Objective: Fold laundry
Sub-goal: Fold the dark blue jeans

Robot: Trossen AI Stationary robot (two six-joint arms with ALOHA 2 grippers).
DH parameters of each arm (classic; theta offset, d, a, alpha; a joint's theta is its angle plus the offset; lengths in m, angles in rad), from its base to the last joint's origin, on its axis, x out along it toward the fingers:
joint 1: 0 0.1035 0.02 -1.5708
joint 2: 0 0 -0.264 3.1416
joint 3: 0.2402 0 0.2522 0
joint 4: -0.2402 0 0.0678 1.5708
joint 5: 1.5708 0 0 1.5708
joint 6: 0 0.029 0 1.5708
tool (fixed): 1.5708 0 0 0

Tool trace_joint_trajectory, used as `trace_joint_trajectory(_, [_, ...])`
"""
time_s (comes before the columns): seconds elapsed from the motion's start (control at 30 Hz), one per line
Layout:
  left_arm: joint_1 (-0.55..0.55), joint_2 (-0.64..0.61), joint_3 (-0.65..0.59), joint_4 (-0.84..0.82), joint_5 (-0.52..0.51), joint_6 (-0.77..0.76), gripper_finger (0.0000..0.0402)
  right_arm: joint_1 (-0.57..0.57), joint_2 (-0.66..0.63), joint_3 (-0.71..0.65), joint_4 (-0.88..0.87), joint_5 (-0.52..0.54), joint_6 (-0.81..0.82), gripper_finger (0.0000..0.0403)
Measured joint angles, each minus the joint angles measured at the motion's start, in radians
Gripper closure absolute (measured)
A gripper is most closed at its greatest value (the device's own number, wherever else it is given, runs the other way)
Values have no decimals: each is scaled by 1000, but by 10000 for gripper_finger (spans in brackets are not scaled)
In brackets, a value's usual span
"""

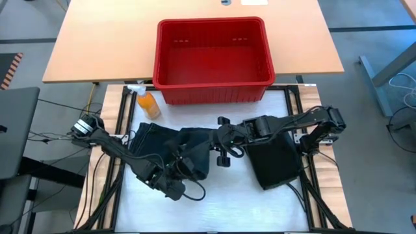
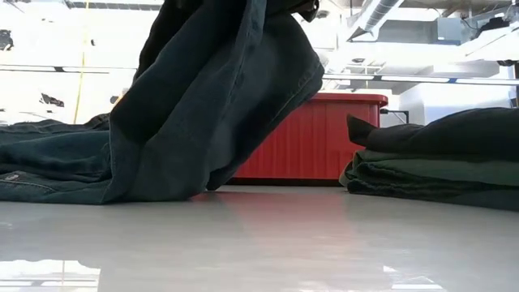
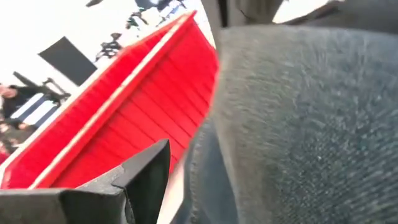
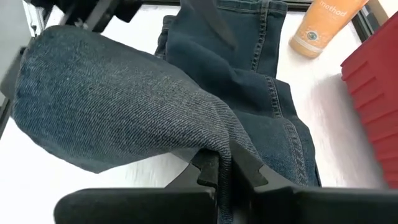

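- We see dark jeans lifted off the white table, pinched in the right pincer.
- Left pincer gapes wide beside them.
- Orange bottle reads "method".
- Red basket sits behind.

Four views: overhead, desk-level, two wrist-mounted.
Looking straight down on the desk; level across it; both wrist views close against denim, all sharing the red basket.
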Motion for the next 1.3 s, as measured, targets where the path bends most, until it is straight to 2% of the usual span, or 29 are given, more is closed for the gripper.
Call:
trace_joint_trajectory(0.13, [-35,-2,0,72,-71,49,136,1,0,0,1,-5,0,371])
trace_joint_trajectory(0.3, [-113,-27,-1,195,-139,202,136,0,0,0,-13,-14,-1,368])
trace_joint_trajectory(0.43, [-138,-54,-1,271,-122,274,136,-4,0,0,2,-15,-9,370])
trace_joint_trajectory(0.63, [-90,-60,-1,279,-80,292,138,-1,-4,0,27,-27,-9,365])
trace_joint_trajectory(0.77, [-88,-65,-1,281,-93,313,155,3,-20,0,12,-29,3,365])
trace_joint_trajectory(0.87, [-88,-77,0,278,-118,318,184,3,-36,0,12,-32,6,364])
trace_joint_trajectory(0.97, [-76,-79,0,278,-102,309,229,2,-46,0,24,-35,5,364])
trace_joint_trajectory(1.17, [-57,-79,0,286,-1,307,378,3,-58,0,27,-36,5,364])
trace_joint_trajectory(1.3, [-71,-100,0,322,27,350,397,4,-59,0,15,-39,-19,362])
